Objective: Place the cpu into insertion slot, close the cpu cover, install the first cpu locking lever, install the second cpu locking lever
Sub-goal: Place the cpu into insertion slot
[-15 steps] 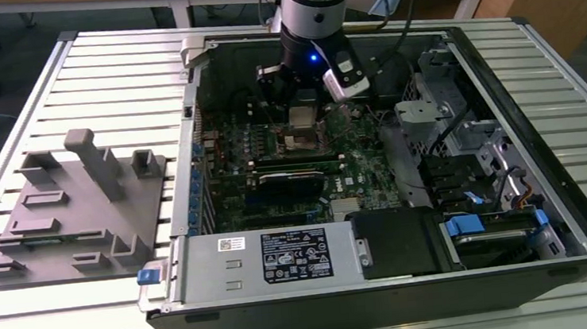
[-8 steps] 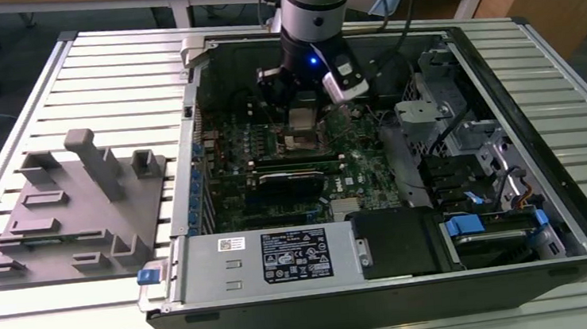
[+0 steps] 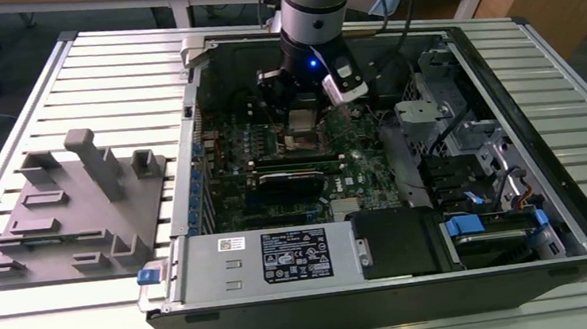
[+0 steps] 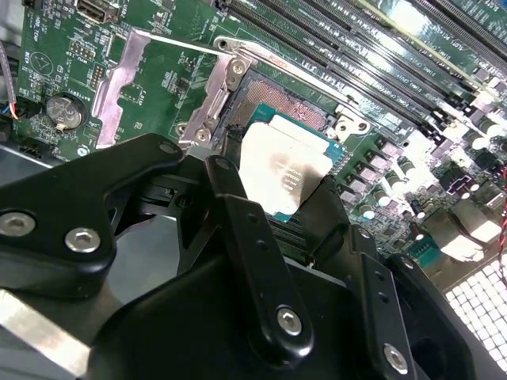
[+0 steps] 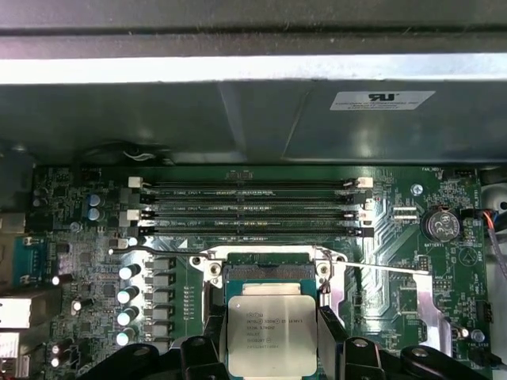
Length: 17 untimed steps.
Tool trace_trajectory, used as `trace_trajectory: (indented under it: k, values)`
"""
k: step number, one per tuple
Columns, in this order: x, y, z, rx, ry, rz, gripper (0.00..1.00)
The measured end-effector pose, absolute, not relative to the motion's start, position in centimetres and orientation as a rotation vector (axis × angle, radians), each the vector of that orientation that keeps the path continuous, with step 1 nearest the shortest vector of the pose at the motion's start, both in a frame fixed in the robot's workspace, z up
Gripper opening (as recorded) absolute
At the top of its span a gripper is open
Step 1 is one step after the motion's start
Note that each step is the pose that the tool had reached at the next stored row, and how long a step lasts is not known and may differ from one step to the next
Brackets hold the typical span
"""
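My gripper [image 3: 304,124] reaches down into the open computer case and is shut on the cpu [image 5: 272,336], a flat silver square. In both wrist views black fingers [image 5: 329,332] press on two opposite edges of the cpu [image 4: 281,170]. The chip hangs close over the insertion slot [image 5: 269,273], whose tan contact field [image 4: 277,95] still shows past the chip's far edge. The cpu cover [image 4: 119,87] is swung open and lies beside the slot, a metal frame [image 5: 425,305] with green board showing through its window. Thin wire locking levers [image 5: 384,271] stand released on either side.
Long memory slots [image 5: 253,210] run just beyond the socket, with capacitors [image 5: 131,293] beside it. A black expansion card [image 3: 292,176] and the power supply [image 3: 270,258] lie nearer the case front. Case walls [image 3: 500,90] ring the board. A grey fixture [image 3: 74,208] sits on the table at the exterior view's left.
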<state>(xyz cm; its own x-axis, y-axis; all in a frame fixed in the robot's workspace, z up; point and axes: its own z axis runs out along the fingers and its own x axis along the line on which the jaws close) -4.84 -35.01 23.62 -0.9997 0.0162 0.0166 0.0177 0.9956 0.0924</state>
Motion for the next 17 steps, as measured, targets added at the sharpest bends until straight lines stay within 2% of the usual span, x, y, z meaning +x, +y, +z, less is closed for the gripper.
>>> trace_trajectory:
  k: [17]
  values:
    - [-4.84, -34.86, 22.93, -0.026, -3.122, -0.145, 0.54]
